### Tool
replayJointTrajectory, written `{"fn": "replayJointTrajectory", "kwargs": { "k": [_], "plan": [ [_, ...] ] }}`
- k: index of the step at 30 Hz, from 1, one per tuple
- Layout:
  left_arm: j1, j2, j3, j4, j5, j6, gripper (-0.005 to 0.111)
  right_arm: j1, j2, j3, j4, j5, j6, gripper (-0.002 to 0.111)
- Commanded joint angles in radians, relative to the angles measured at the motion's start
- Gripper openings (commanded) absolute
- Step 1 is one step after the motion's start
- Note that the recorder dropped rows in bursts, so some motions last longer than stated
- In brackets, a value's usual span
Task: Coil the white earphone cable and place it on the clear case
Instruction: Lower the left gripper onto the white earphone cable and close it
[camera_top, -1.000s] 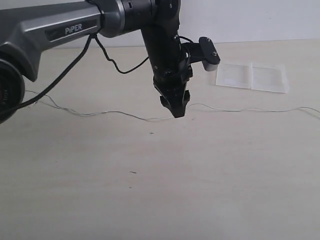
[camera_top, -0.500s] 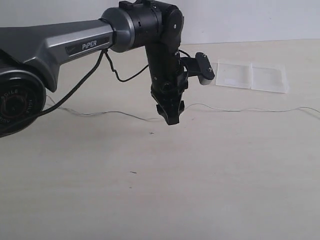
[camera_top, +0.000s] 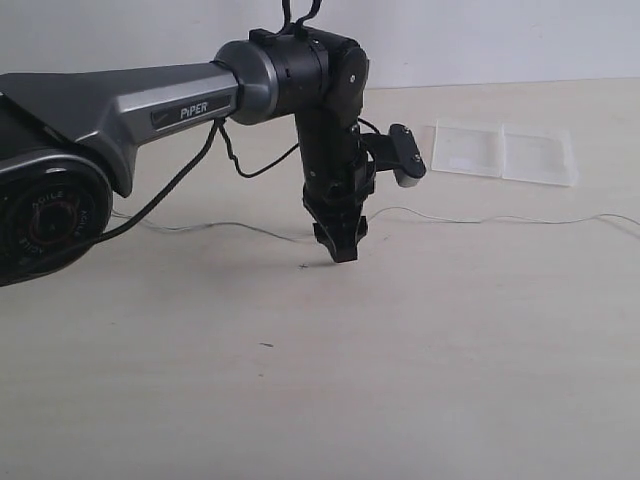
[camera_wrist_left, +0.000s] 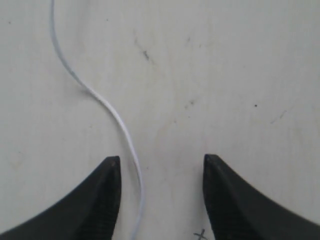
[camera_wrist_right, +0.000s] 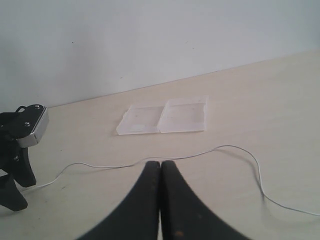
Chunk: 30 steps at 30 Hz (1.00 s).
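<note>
Tabletop (camera_top: 450, 380), pale and beige, carried everything and ran back to a white wall. Next in bulk, the left arm (camera_top: 130, 105), grey and black, reached in from the left edge toward the middle, with a black lead (camera_top: 170, 165) hanging slack under it. Its wrist bent straight down, so the left gripper (camera_top: 338, 250) pointed at the table near the centre; whether the tips touched the surface could not be told. A small camera block (camera_top: 405, 160) stuck out from that wrist toward the right. The case (camera_top: 505, 153) lay flat at the far right, both clear halves side by side, with nothing on it. The right gripper (camera_wrist_right: 160, 167) showed only in its own wrist view, its two dark fingers pressed together with nothing between them, aimed over the table toward the case (camera_wrist_right: 165, 119). The left gripper (camera_wrist_left: 161, 158) stood with its jaws about half open in its wrist view. The cable (camera_top: 480, 219) stretched uncoiled across the table from left to right, nearer than the case and well apart from it. In the left wrist view the cable (camera_wrist_left: 112, 107) snaked in between the spread fingers, close to one of them, unclamped. From the right wrist the cable (camera_wrist_right: 200, 154) curved across the table on the near side of the case. A tiny dark mark (camera_top: 303, 266) sat just left of the left gripper.
</note>
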Motion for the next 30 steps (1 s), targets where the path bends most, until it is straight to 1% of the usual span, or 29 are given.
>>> {"fn": "replayJointTrajectory", "kwargs": {
  "k": [1, 26, 28, 30],
  "plan": [
    [-0.001, -0.006, -0.007, 0.007, -0.009, -0.008, 0.050, 0.000, -0.006, 0.004, -0.007, -0.005, -0.001, 0.000],
    [0.000, 0.028, -0.007, 0.029, -0.017, -0.013, 0.050, 0.000, -0.006, 0.004, -0.007, -0.005, -0.001, 0.000],
    [0.000, 0.028, -0.007, 0.032, -0.015, -0.023, 0.047, 0.000, -0.006, 0.004, -0.007, -0.005, -0.001, 0.000],
    [0.000, 0.028, -0.007, 0.034, -0.015, -0.027, 0.039, 0.000, -0.006, 0.004, -0.007, -0.005, -0.001, 0.000]
  ]
}}
